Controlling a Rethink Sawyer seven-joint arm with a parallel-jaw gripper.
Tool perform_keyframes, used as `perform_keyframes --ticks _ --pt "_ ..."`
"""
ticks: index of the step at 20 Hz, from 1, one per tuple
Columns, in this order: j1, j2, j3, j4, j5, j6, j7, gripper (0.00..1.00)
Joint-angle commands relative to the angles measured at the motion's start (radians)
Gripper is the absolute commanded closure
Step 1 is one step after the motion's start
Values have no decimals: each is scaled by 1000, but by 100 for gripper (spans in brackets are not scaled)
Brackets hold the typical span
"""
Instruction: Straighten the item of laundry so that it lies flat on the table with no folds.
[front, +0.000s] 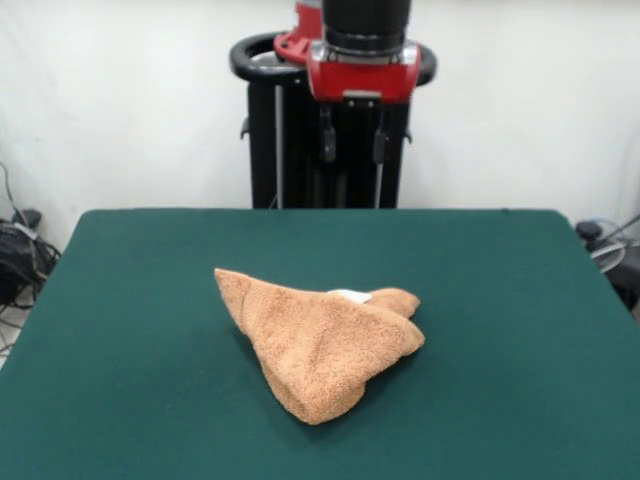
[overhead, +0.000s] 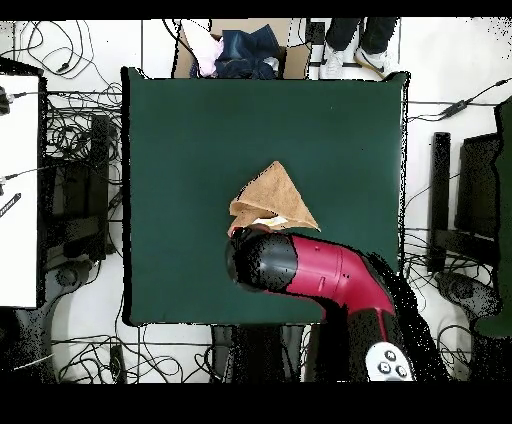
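Nearest the camera in the front view, the towel (front: 322, 343) sits bunched near the middle of the green table (front: 130, 330), folded over itself into a rough triangle. One blunt corner points toward the table's near edge, another sticks out to the left, and a rounded lump rises at the right. A small white tag (front: 350, 295) peeks out along the top fold. Its orange-tan terry surface looks thick and layered, nowhere flat. From overhead, the towel (overhead: 275, 197) is a wedge with the red arm (overhead: 320, 272) beside it. High above the cloth, the gripper (front: 353, 140) hangs with its two dark fingers (front: 327, 143) spread apart, holding nothing.
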Motion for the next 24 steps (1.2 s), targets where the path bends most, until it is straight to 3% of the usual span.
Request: perform_keyframes --ticks 1,12,24 --pt "29 92 117 -55 -53 -29 -2 0" --pt "190 186 113 -324 -47 156 65 0" --pt "226 380 134 -651 -83 260 -72 0"
